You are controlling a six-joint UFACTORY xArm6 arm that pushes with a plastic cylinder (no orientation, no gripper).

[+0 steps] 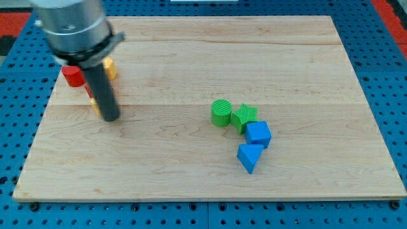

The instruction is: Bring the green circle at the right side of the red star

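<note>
At the view's left, my tip point(110, 118) rests on the board point(191, 172) by red point(73, 76) and yellow point(110, 67) blocks; we carry no gripper. Our green circle point(221, 112) sits well apart at centre-right, touching a green block point(244, 117). We judge nothing done; the star's shape is hidden.

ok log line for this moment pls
my tip: view's left, near red block | green circle block: centre, touching green star block | red star: hidden
</note>
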